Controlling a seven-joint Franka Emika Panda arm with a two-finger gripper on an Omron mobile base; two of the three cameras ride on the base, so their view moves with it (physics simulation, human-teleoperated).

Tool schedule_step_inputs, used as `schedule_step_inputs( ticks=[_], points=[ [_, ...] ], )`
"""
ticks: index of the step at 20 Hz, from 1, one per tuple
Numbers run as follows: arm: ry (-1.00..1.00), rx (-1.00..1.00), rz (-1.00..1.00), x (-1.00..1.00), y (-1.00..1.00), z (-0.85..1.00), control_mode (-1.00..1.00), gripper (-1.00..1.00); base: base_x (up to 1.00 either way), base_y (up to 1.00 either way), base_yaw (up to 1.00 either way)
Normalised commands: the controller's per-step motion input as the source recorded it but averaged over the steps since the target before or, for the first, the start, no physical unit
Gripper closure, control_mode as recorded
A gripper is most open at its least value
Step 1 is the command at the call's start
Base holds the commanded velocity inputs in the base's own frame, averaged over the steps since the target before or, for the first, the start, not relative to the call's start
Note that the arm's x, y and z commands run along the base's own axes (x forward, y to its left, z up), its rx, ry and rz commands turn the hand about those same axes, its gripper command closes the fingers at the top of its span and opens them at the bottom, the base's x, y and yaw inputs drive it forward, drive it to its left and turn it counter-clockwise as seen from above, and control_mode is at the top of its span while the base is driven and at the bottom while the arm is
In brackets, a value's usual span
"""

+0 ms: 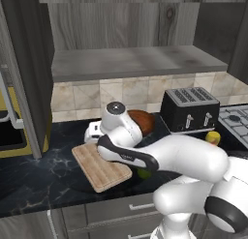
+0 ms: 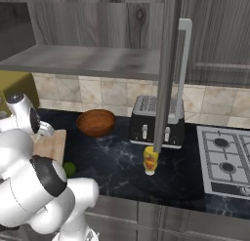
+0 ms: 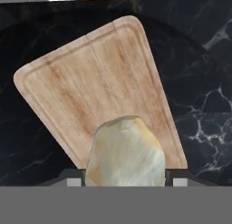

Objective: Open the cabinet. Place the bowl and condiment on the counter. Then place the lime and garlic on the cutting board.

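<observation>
Now: garlic in hand over the board, drop is straight down

Left to right across the surface:

- Cutting board (image 1: 100, 168): light tan wood, parallel plank lines, rounded corners, shallow rim groove. It lies flat and skewed on the surface (image 1: 34, 177), long axis running diagonally from the back wall towards the front edge. Top face bare in the hand view.
- Hand (image 3: 124, 181): parked over the board's back end, pointing down. Jaws part-way closed on the garlic (image 3: 125, 153), an off-white papery bulb with faceted sides and a yellowish tinge. It sits between the two tips, directly above the board's near end in the hand view. Judging by that, the board lies straight below the bulb, so the coming move needs only descent and release, no sideways shift. Cannot tell the gap between bulb and wood.
- Lime (image 2: 69, 169): small, round, glossy green, on the surface just beside the board's front corner, off the wood. Not yet placed, as I read it.
- Bowl (image 2: 96, 122): deep, glossy reddish-brown wood, upright on the black white-veined surface behind the board.
- Toaster (image 2: 156, 121): black box, four slots.
- Condiment (image 2: 150, 160): yellow squeeze bottle, orange label, upright in front of the toaster.
- Cabinet (image 2: 168, 69): grey wood-grain door swung open, shelf bare
</observation>
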Motion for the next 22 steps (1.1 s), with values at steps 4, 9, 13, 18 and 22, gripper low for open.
schedule_step_inputs(
  ticks=[4, 9, 13, 18, 22],
  points=[
    [0.0, 0.0, 0.08, 0.13, 0.07, -0.19, -1.0, 1.0, 0.0, 0.0, 0.0],
    [0.0, 0.0, 0.07, 0.08, 0.06, -0.23, -1.0, 1.0, 0.0, 0.0, 0.0],
    [0.0, 0.0, 0.07, 0.12, 0.05, -0.22, -1.0, 1.0, 0.0, 0.0, 0.0],
    [0.0, 0.0, 0.07, 0.16, 0.03, -0.26, -1.0, 1.0, 0.0, 0.0, 0.0],
    [0.0, 0.0, 0.07, 0.15, 0.0, -0.22, -1.0, 1.0, 0.0, 0.0, 0.0]
  ],
)
